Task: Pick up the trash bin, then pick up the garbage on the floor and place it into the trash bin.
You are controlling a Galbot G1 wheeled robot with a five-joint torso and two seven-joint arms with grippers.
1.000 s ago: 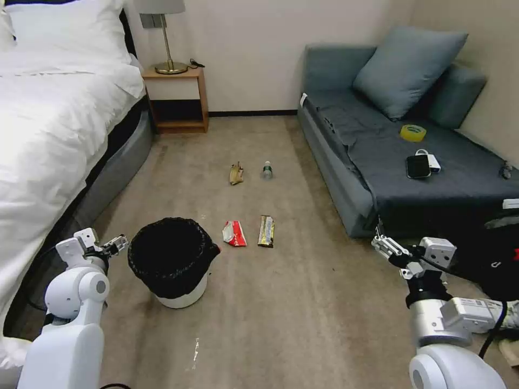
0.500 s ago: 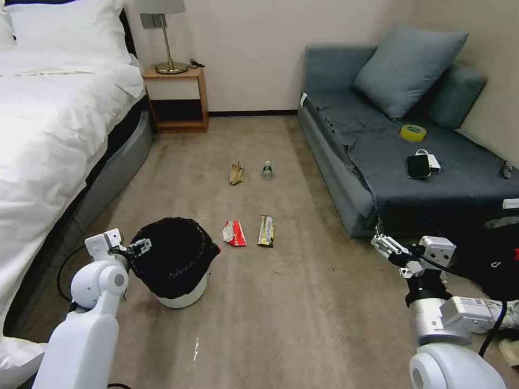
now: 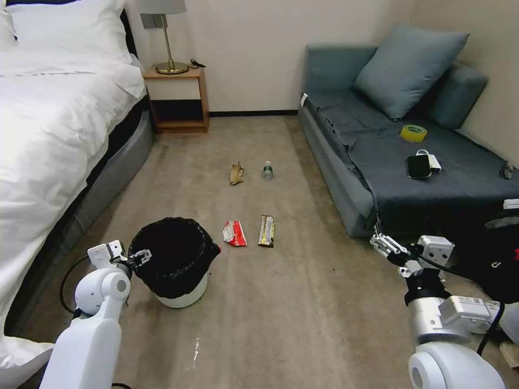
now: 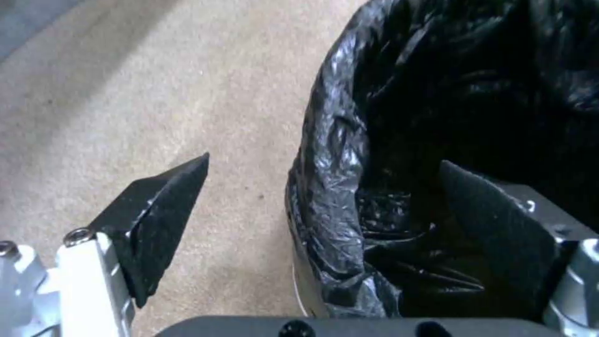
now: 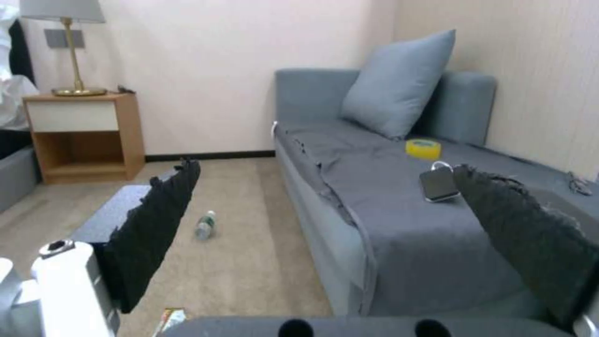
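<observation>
The left gripper [image 3: 139, 255] has swung in from beside the bed over the past second and now sits at the near-left rim of the trash bin [image 3: 181, 294], a shade lower than half a second ago. The bin stands on the carpet [image 3: 303, 302] near the bed's edge, not yet lifted. That puts the first step, the bin pick-up, at the point of grasp.

The left wrist view settles what the head view leaves unclear: the jaws are spread wide and straddle the rim, one finger [image 4: 156, 220] outside over carpet, the other down inside the black bag [image 4: 331, 187]. Nothing is pinched yet.

The right gripper [image 3: 382, 246] hangs idle by the sofa's front corner, barely shifted; its wrist view shows it wide open and empty, looking along the carpet at the small bottle [image 5: 205, 224].

The head view alone lays out the litter, all on the carpet beyond the bin: red-and-white wrapper [image 3: 234, 233], gold-brown wrapper [image 3: 266, 230], banana peel [image 3: 236, 173].
</observation>
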